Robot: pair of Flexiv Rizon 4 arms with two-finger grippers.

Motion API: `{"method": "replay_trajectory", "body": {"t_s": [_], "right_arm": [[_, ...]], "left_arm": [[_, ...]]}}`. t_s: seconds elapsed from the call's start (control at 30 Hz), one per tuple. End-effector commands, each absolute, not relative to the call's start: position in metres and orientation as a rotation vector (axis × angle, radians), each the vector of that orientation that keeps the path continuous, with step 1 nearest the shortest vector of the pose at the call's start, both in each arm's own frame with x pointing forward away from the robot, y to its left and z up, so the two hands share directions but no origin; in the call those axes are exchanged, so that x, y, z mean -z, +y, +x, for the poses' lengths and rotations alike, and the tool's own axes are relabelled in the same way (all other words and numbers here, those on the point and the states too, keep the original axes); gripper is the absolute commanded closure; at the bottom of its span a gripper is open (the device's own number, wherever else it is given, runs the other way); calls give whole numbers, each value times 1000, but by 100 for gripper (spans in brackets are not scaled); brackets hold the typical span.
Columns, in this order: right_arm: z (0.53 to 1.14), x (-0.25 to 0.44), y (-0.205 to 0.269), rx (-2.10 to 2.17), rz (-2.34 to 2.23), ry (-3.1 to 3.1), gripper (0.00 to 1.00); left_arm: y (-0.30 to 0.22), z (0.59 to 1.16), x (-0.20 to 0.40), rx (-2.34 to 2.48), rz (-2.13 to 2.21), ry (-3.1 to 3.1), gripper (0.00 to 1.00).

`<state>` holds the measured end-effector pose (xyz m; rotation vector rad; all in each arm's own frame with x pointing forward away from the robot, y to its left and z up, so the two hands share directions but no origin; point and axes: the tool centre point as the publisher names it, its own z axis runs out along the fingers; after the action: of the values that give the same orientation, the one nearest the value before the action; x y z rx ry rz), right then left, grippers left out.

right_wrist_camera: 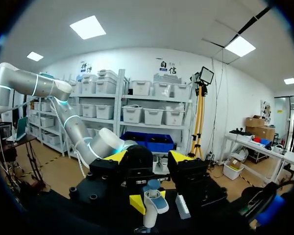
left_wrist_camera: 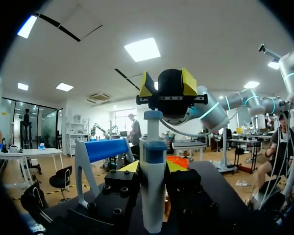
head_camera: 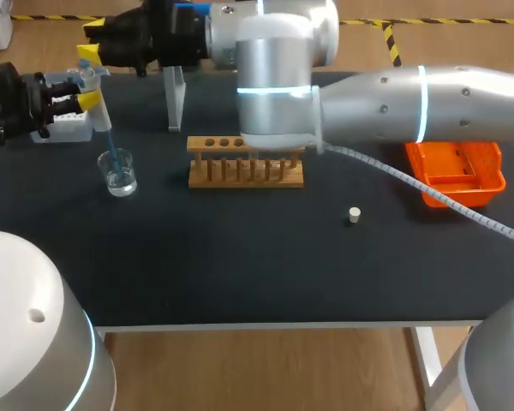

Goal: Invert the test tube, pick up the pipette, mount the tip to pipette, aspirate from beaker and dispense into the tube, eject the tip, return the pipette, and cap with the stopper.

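My left gripper point(head_camera: 84, 90) is at the table's back left, shut on the white pipette point(head_camera: 101, 116). The pipette's blue tip point(head_camera: 113, 152) reaches down into the glass beaker point(head_camera: 120, 174). In the left wrist view the pipette point(left_wrist_camera: 153, 196) stands upright between my left gripper's point(left_wrist_camera: 152, 169) fingers. My right arm reaches across from the right. Its gripper point(head_camera: 90, 43) stands open just over the pipette's blue plunger point(left_wrist_camera: 153, 115), also seen as the right gripper point(left_wrist_camera: 169, 83) point(right_wrist_camera: 148, 157) above the pipette top point(right_wrist_camera: 153, 196). The wooden tube rack point(head_camera: 244, 163) is mid-table; the white stopper point(head_camera: 354, 215) lies to its right.
A white tip box point(head_camera: 64, 127) sits beside the left gripper. A grey-white pipette stand point(head_camera: 176, 98) rises behind the rack. An orange tray point(head_camera: 458, 175) lies at the right under my right arm. A cable point(head_camera: 411, 184) trails from that arm.
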<state>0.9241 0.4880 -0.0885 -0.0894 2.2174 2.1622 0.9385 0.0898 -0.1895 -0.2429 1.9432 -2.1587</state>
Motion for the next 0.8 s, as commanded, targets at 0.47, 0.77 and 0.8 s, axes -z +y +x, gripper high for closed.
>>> {"method": "replay_trajectory", "body": {"t_s": [0.47, 0.77, 0.8], "right_arm": [[927, 86, 364, -2016, -89, 2259, 0], [933, 104, 307, -1919, -92, 2312, 0], [933, 105, 301, -1911, -100, 2314, 0]], "left_arm": [[90, 939, 189, 2159, -242, 1945, 100], [90, 939, 189, 2159, -242, 1945, 100], [90, 939, 189, 2159, -242, 1945, 100]]}}
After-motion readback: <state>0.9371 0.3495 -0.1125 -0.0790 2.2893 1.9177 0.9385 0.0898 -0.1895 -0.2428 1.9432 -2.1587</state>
